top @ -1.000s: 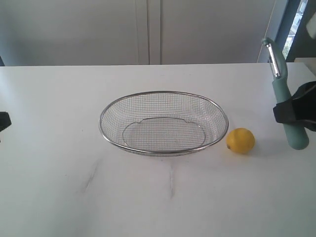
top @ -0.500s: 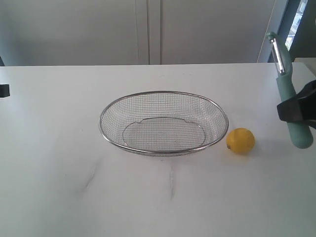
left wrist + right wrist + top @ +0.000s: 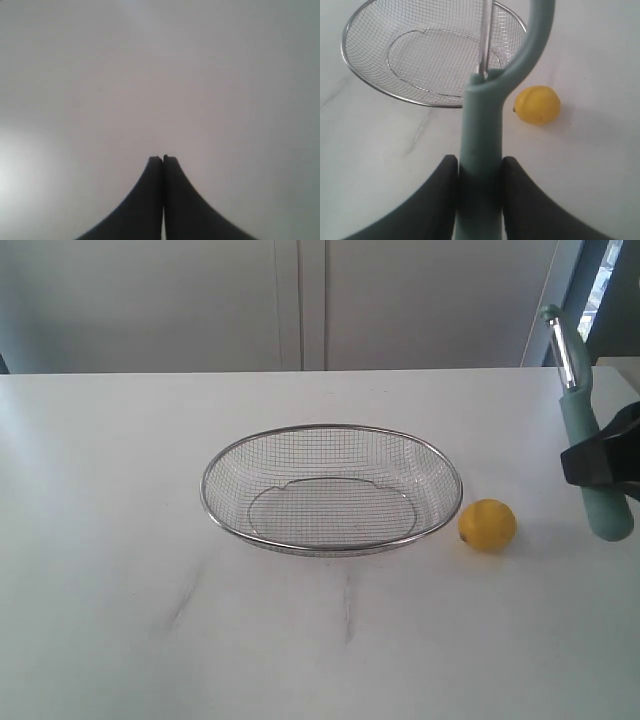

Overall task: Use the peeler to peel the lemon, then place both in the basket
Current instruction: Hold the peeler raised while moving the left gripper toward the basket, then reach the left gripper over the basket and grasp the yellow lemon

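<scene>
Peeler (image 3: 583, 430): clamped in right gripper (image 3: 603, 462) by its teal handle, held nearly upright above the table; metal blade end sticks up past the fingers, handle butt hangs below them.
Right gripper: closed on the peeler handle, one black finger (image 3: 437, 195) on each side of it.
Lemon (image 3: 487, 525): resting on white table (image 3: 150, 640), near right gripper, below it and toward the basket side, not touched.
Basket (image 3: 330, 427): on table, beyond the lemon from right gripper; lemon just beside its rim.
Left gripper (image 3: 163, 161): fingers pressed together, pale plain surface in front; seen only in left wrist view.
</scene>
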Tool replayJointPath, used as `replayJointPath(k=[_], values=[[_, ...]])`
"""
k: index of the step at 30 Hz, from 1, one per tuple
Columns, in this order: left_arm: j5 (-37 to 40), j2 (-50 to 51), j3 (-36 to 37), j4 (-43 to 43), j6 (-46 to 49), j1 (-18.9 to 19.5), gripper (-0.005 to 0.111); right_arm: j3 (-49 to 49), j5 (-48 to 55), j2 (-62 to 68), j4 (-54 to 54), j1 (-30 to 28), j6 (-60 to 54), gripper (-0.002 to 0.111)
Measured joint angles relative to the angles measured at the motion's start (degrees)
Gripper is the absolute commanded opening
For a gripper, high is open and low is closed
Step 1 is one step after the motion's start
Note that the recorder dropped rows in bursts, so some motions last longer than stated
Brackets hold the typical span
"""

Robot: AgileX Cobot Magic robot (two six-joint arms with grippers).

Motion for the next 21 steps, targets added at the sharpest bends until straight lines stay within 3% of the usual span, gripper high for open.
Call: replayJointPath(k=[3,6,9,15,21], values=[[9.0,2.8,-6.6,-33.6,34.7,-2.4,0.0,0.0,0.0,0.0,0.0,0.0,0.0,0.0],[16.8,5.0,-12.1,-52.3,53.2,-6.7,0.0,0.0,0.0,0.0,0.0,0.0,0.1,0.0],[19.9,5.3,-15.7,-57.2,59.3,-14.3,0.0,0.0,0.0,0.0,0.0,0.0,0.2,0.0],[21.2,8.3,-21.5,-55.9,61.0,-30.2,0.0,0.0,2.4,0.0,-1.7,0.0,1.6,0.0],[22.5,16.7,-32.4,-55.0,60.9,-39.5,0.0,0.0,5.2,-0.3,-5.2,0.0,3.4,0.0]])
